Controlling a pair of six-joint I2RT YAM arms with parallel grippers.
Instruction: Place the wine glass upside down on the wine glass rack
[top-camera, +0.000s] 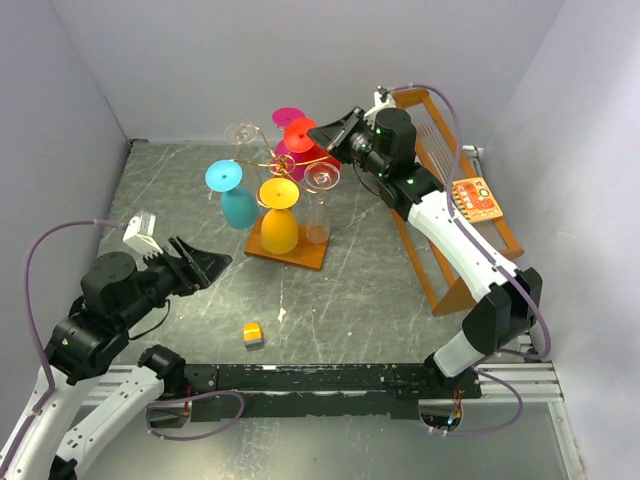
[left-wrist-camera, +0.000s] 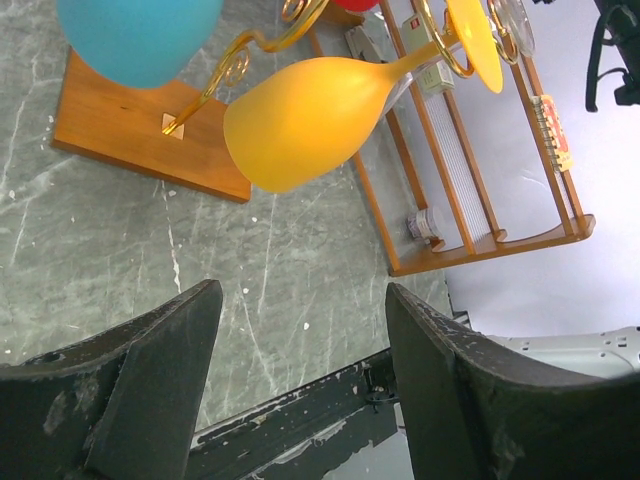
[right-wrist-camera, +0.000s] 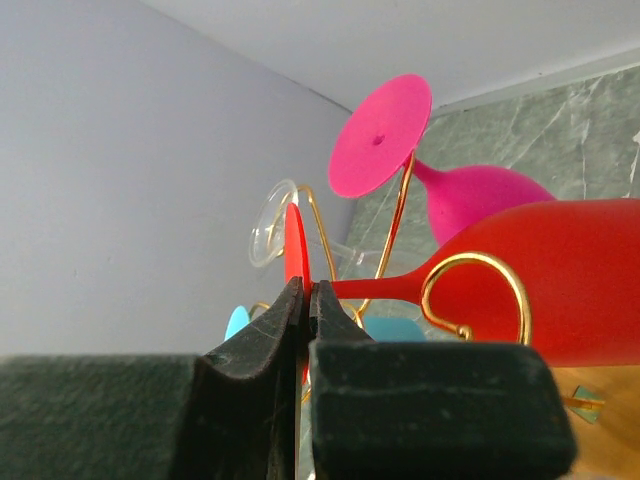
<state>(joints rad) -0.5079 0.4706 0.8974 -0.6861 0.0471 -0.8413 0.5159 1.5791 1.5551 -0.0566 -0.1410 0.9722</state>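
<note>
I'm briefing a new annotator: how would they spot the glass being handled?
Find the gold wire rack on its orange-brown wooden base. At its far right side is an upside-down red wine glass. Unlike the pink wine glass beside it, its foot is pinched by the right gripper.

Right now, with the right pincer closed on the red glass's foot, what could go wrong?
1. The right pincer holds the red wine glass only by the thin edge of its foot, so the glass may twist or slip out.
2. The pink glass hangs close beside it on the wine glass rack; a sideways pull could knock them together.
3. I cannot tell whether the stem rests fully in the gold curl; opening too early might drop the glass.
</note>
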